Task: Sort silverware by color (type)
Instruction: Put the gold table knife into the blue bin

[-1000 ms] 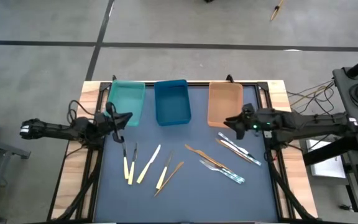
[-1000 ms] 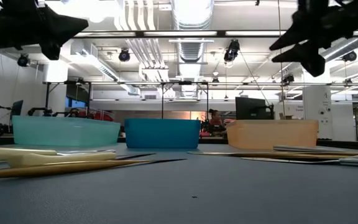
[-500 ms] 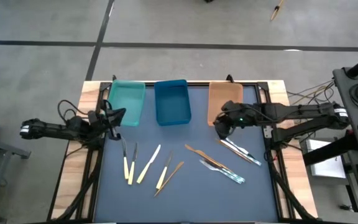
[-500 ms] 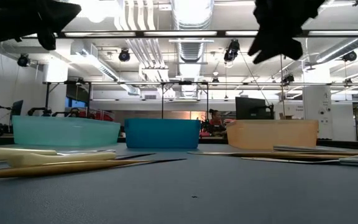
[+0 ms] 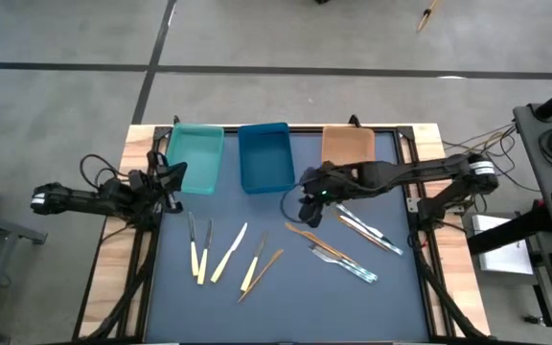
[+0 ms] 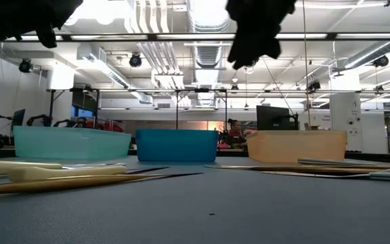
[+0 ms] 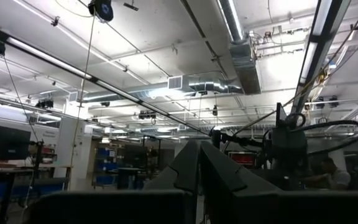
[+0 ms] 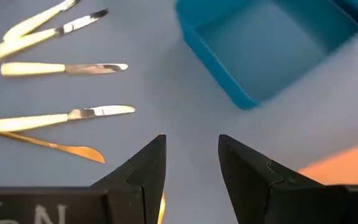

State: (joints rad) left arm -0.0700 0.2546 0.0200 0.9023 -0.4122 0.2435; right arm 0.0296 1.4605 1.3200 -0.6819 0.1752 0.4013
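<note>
The silverware lies flat on the dark mat. Cream-handled knives (image 5: 229, 253) are at the near left, tan wooden pieces (image 5: 310, 235) in the middle, and blue-handled pieces (image 5: 345, 262) at the right. My right gripper (image 5: 307, 206) hangs open above the mat, just near of the blue tray (image 5: 264, 156). It slants down and nothing is between its fingers (image 8: 148, 168). In its wrist view the cream knives (image 8: 64, 118) and a tan piece (image 8: 48, 144) lie ahead. My left gripper (image 5: 175, 172) waits shut beside the teal tray (image 5: 195, 158), pointing up at the ceiling (image 7: 199, 168).
The teal tray, the blue tray and an orange tray (image 5: 348, 146) stand in a row along the far edge of the mat. More blue-handled pieces (image 5: 364, 227) lie near the right edge. Bare mat stretches along the near edge (image 5: 286, 316).
My right gripper has swung from the near edge of the orange tray toward the left, to the middle of the table. It has tipped down and stayed open. My left gripper has tipped upward a little. No silverware has moved.
</note>
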